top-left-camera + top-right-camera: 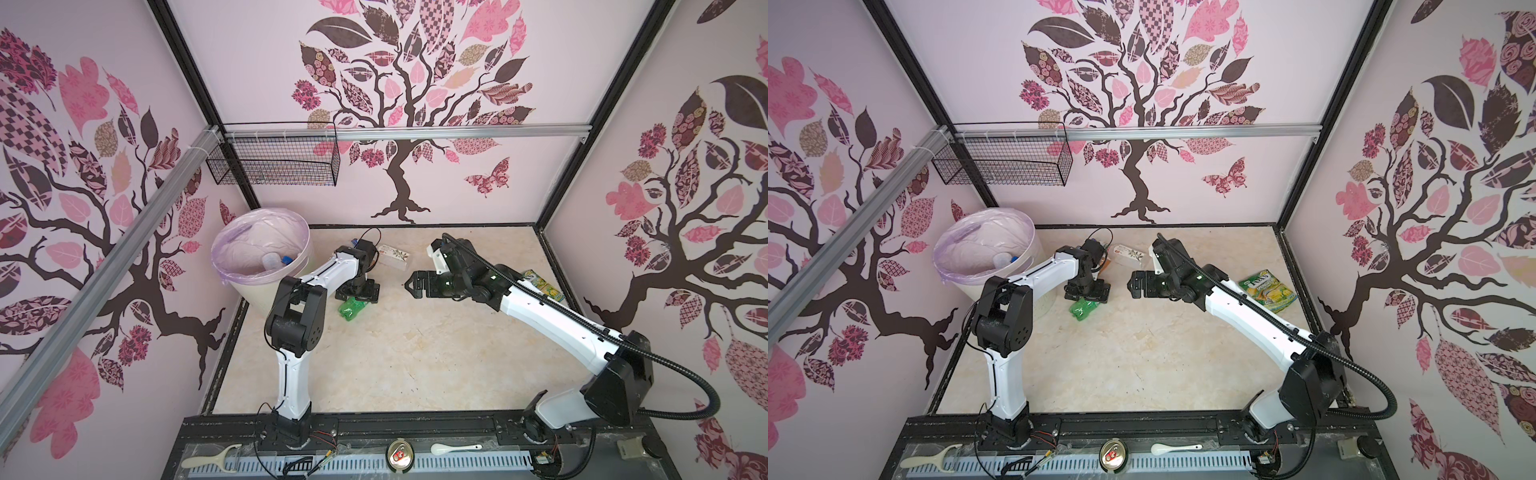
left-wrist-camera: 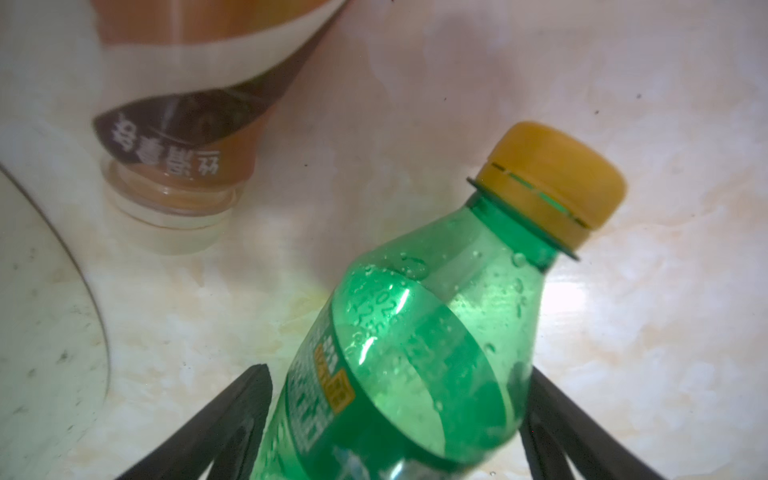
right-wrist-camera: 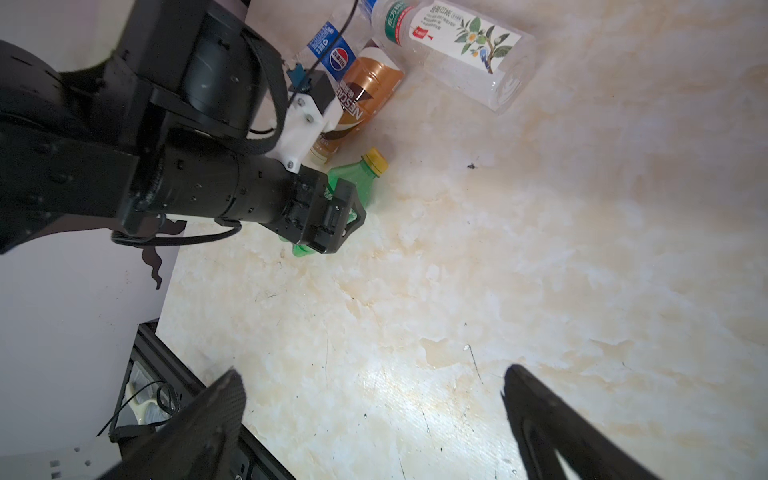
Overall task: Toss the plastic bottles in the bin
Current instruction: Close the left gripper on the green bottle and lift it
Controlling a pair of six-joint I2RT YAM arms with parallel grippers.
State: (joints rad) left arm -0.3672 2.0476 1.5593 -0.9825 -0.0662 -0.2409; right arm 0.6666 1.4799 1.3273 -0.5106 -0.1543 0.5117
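Left tool (image 1: 358,296): down at the desk (image 1: 415,353), one jaw on each side of the green bottle's body and close against it. I cannot tell whether they are pressing on it.
Green bottle (image 2: 415,332): lies on its side on the desk with its yellow cap (image 2: 552,178) on, near the foot of the bin and just in front of the other loose bottles.
Right tool (image 1: 407,285): released, its jaws spread wide with nothing between them. It hangs over bare desk, pointing toward the left tool and apart from it.
Bin (image 1: 255,289): stands at the far left corner of the desk with a lilac liner (image 1: 220,257) folded over its rim. A clear bottle with a blue cap (image 1: 274,261) lies inside.
Brown Nescafé bottle (image 3: 365,91): on its side, with its cap end near the green bottle.
Pepsi-labelled bottle (image 3: 332,50): clear, just beside the brown one and partly hidden by the left arm.
Tea bottle (image 3: 457,45): clear with a white flowered label, lying on its side near the back wall.
Snack packet (image 1: 1268,291): flat on the desk, at the right beside the right arm.
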